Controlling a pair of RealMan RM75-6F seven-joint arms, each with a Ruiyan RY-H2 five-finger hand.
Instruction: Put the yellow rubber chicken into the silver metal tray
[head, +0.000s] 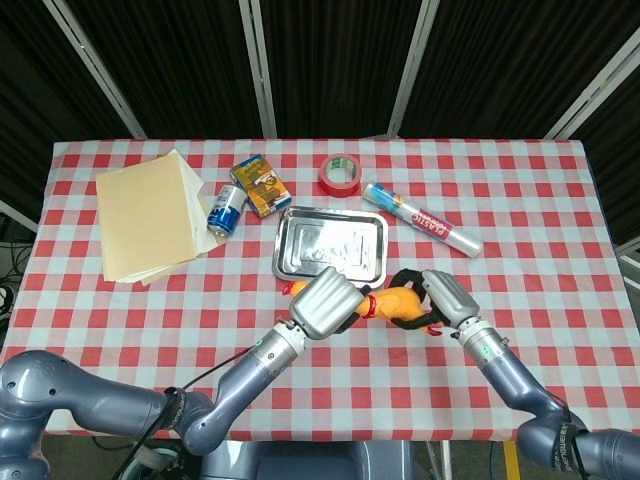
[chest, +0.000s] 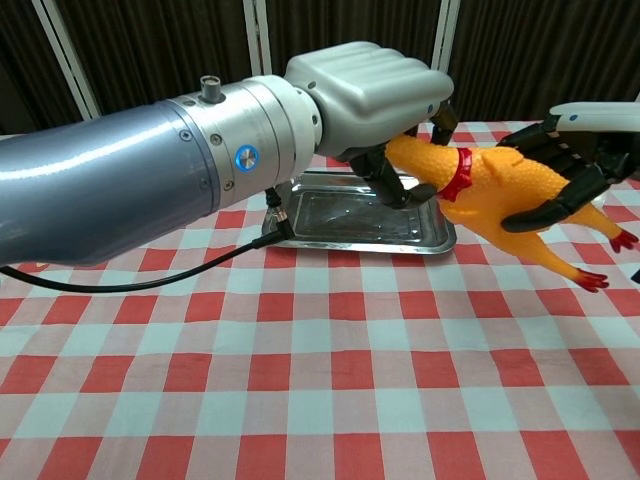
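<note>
- The one yellow rubber chicken (chest: 495, 195) hangs above the table (head: 560, 215), just near of the single silver metal tray (head: 330, 243), not yet inside it.
- The left hand (chest: 370, 90) has its fingers closed around the chicken's head and neck.
- The right hand (chest: 580, 150) has its fingers wrapped round the body near the legs.
- The chicken looks light, soft and squeezable; likely to bend, so holding neck and body together seems sensible.
- Elsewhere: one red tape roll (head: 340, 174), one can (head: 226, 210), one snack packet (head: 261, 185), one plastic-wrap roll (head: 421, 218) and a stack of folders (head: 150, 215).
</note>
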